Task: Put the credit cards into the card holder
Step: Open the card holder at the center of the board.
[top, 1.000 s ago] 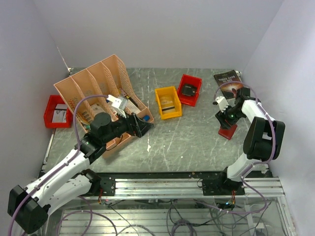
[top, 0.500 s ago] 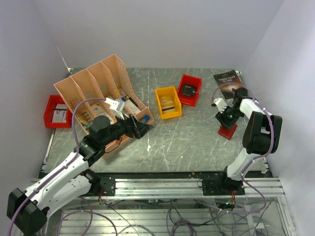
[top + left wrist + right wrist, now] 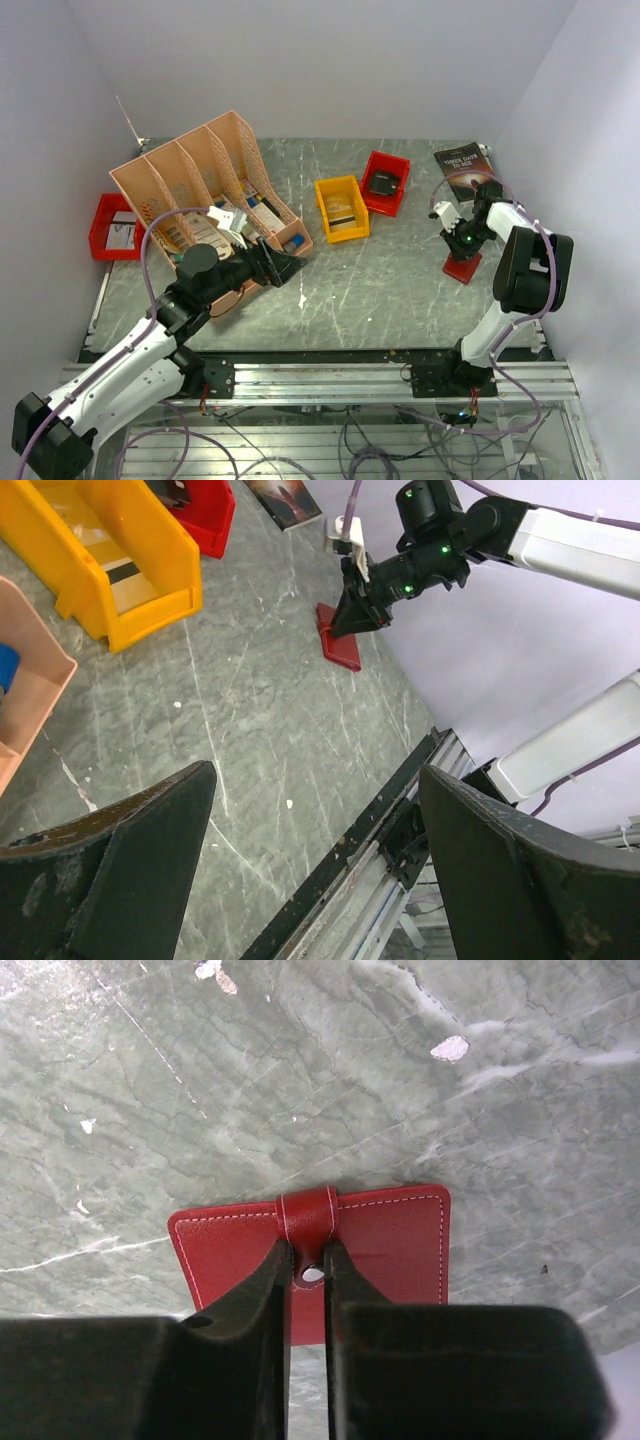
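Right fingers (image 3: 250,1300), nearly closed, pinch the card holder (image 3: 400,1250) by its snap tab (image 3: 307,1210); likely light, floppy leather. Left fingers (image 3: 130,860) gape wide, empty.

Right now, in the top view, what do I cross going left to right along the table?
The left red bin → peach file rack → yellow bin → middle red bin → card holder.

The square red card holder (image 3: 390,1250) lies flat, folded closed.
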Robot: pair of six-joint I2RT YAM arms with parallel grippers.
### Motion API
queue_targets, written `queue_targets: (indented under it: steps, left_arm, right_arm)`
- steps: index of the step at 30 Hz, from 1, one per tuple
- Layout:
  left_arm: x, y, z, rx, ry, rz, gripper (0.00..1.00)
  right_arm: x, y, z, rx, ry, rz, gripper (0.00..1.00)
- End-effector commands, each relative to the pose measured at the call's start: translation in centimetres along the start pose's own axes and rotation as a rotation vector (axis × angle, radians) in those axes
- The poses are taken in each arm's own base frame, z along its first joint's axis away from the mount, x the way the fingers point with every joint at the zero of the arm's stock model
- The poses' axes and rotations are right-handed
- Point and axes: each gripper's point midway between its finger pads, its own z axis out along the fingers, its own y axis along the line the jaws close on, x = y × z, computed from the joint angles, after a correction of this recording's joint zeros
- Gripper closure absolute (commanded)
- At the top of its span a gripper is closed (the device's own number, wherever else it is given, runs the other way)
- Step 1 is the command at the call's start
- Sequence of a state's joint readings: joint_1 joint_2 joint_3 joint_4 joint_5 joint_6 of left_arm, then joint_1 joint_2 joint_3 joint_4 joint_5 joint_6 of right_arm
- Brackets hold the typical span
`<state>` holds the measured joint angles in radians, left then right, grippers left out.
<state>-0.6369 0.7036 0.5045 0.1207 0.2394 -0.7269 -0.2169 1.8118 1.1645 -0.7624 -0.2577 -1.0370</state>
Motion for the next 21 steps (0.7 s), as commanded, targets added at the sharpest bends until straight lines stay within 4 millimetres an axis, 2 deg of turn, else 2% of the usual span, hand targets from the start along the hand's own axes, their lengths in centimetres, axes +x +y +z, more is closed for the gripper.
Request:
queue_targets:
  steps: [1,2,4,8,11,15,18,21]
  left_arm:
    - [0.0,-0.6,0.4,0.041,-0.02,-0.036,0.06]
    - [0.1,-0.7,0.6,0.054,-0.018,-0.05,0.06]
    - [0.4,-1.0,1.1,0.081,-0.004,-0.064,0.0]
    - [0.8,-1.6,2.0,0.123,0.022,-0.103,0.02]
    - [1.0,-2.0,2.6,0.147,0.016,-0.131,0.02]
    - [1.8,-2.3,3.5,0.144,0.016,-0.164,0.01]
    - [2.8,-1.9,4.5,0.106,0.027,-0.176,0.02]
    - [4.2,-1.5,5.5,0.064,0.049,-0.175,0.05]
  right_arm:
    - [1.3,3.8,3.3,-0.097,0.001,0.042,0.97]
    - [0.9,3.7,3.0,-0.077,-0.012,0.044,0.99]
    - [-0.3,3.9,2.2,-0.056,-0.049,0.037,1.0]
    - [-4.6,5.0,-0.6,-0.061,-0.187,0.06,1.0]
    - [-8.6,6.5,-2.8,-0.117,-0.307,0.087,1.0]
    - [-13.2,9.6,-5.0,-0.238,-0.438,0.145,1.0]
    - [-15.8,11.1,-5.9,-0.313,-0.519,0.208,1.0]
    - [-17.2,12.4,-6.2,-0.395,-0.557,0.252,1.0]
